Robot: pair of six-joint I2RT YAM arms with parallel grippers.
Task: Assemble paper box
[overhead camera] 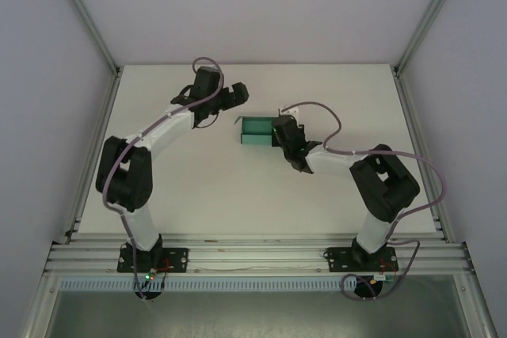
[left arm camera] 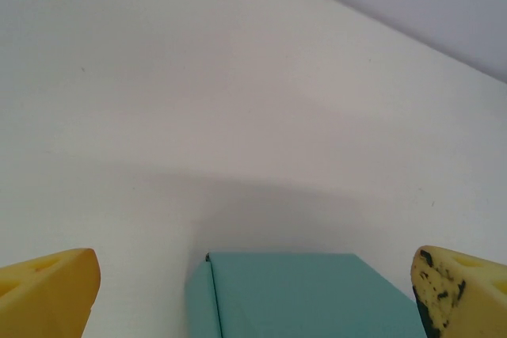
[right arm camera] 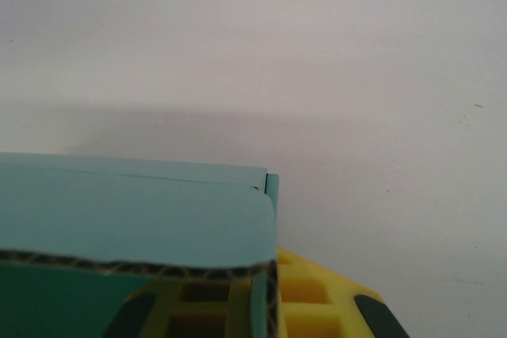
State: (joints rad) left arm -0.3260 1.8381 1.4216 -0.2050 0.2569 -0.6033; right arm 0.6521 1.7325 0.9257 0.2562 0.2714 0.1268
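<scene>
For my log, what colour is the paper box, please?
The card box is teal-green, clearest in the left wrist view.

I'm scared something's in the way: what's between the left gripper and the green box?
Just bare white table between the left gripper and the paper box, in the top view.

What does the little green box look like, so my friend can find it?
Look at the white table, near its middle. The box sits there, its end pinched by the right gripper. It is the only teal-green thing.
</scene>
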